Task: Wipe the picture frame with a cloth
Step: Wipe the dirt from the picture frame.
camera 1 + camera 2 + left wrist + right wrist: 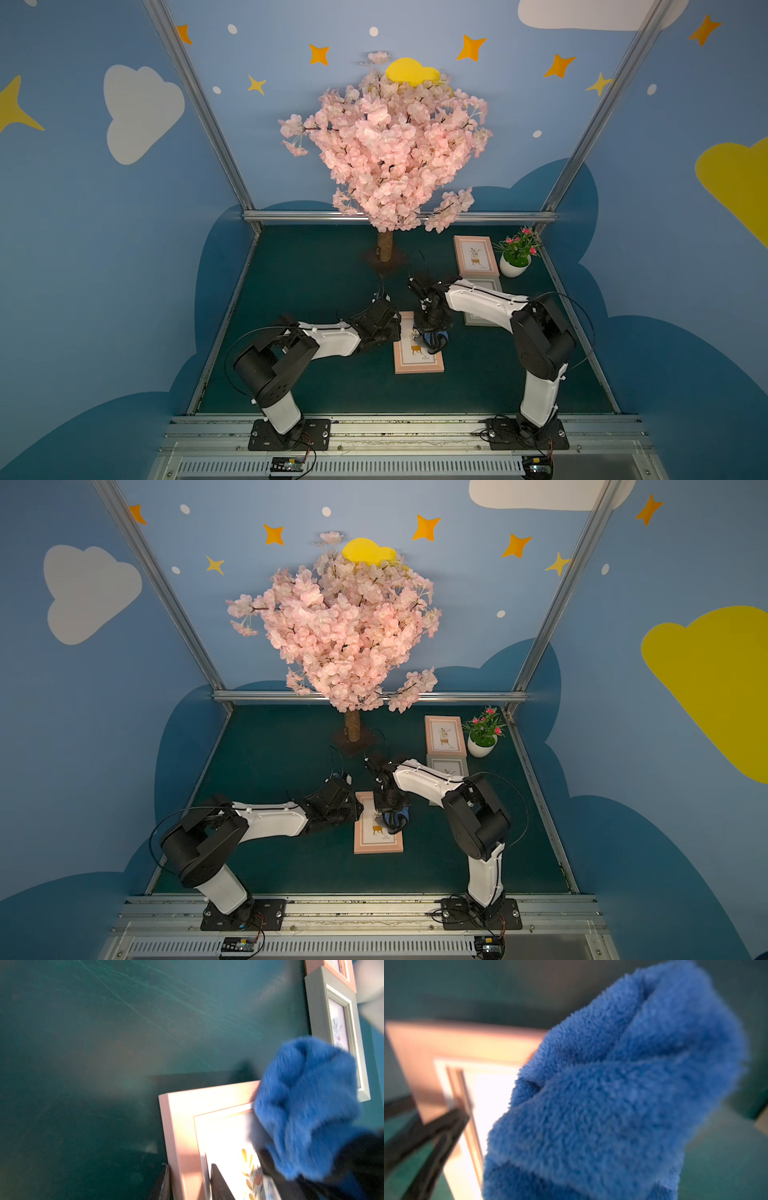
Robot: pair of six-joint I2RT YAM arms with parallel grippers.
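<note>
A pink picture frame (417, 357) (378, 837) lies flat on the green table near the middle. My left gripper (395, 332) (356, 810) is shut on its left rail. In the left wrist view one finger stands outside the rail and the other on the glass side, so the left gripper (190, 1167) straddles the picture frame (185, 1126). My right gripper (433, 340) (394, 818) points down over the frame's upper right part, shut on the bunched blue cloth (444, 333) (307, 1109) (612, 1095). The cloth hides the right fingers and covers part of the glass.
A second pink frame (476, 255) lies at the back right, with a grey-green frame (484, 316) in front of it, partly under my right arm. A white potted plant (515, 259) stands beside them. A blossom tree's trunk (385, 247) rises at the back centre.
</note>
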